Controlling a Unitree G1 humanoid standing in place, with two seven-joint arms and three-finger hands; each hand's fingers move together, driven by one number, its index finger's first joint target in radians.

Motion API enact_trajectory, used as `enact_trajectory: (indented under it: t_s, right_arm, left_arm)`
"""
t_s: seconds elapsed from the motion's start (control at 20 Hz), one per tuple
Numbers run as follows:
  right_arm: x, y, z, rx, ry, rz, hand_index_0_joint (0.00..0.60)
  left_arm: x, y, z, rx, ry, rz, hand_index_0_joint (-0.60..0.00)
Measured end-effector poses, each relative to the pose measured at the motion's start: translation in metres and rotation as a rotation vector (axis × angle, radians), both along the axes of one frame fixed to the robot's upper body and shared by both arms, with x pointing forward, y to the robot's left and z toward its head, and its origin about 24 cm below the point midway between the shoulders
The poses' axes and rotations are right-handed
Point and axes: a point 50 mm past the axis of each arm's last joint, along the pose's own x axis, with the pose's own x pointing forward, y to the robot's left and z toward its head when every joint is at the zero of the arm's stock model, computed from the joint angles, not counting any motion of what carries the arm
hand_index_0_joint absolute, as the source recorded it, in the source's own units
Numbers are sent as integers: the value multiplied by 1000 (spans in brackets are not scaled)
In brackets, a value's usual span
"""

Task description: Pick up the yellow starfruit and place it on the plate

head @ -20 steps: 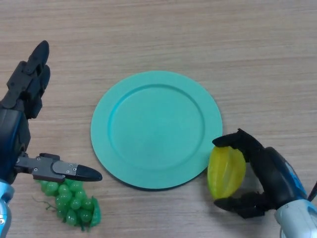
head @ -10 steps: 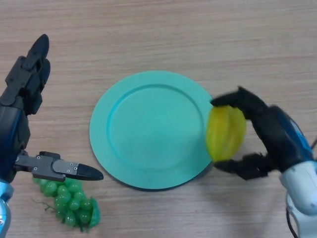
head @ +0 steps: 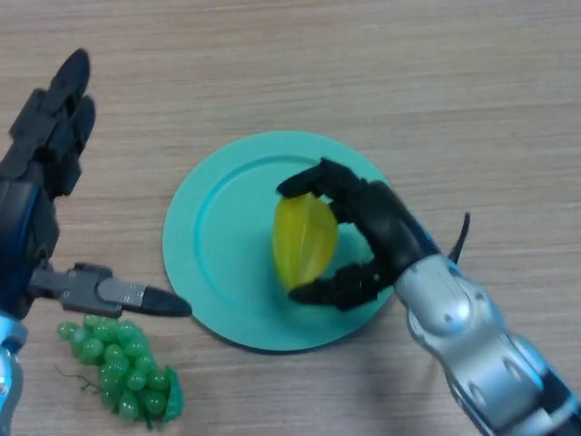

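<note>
Head view: right robot hand [head: 377, 227] curls round yellow starfruit [head: 304, 240] over plate [head: 218, 272].

Both hands, the left hand [head: 45, 173] and the right hand [head: 377, 227], are made of black segmented plastic; a silver-grey, rounded forearm shell is seen behind the right.
</note>
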Motion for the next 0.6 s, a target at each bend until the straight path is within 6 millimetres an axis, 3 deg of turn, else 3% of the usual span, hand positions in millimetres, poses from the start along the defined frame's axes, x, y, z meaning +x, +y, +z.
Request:
enact_trajectory:
  t_s: [0.05, 0.1, 0.15, 0.2, 0.35, 0.6]
  right_arm:
    - [1, -1, -1, 2, -2, -13, 299]
    - [3, -1, -3, -12, -5, -13, 199]
    - [8, -3, -8, -72, -31, -10, 57]
    - [12, -5, -13, -148, -66, -6, 0]
    - [17, -10, -18, -226, -84, -13, 0]
    - [18, -8, -18, -221, -95, 8, 0]
  left_arm:
    - [0, 1, 0, 6, 2, 2, 0]
    - [0, 1, 0, 6, 4, 3, 0]
    - [1, 1, -2, 4, 9, 3, 0]
    - [3, 2, -4, 1, 22, 5, 0]
    - [7, 2, -14, -9, 65, 5, 0]
    - [11, -5, -9, -38, 43, -36, 0]
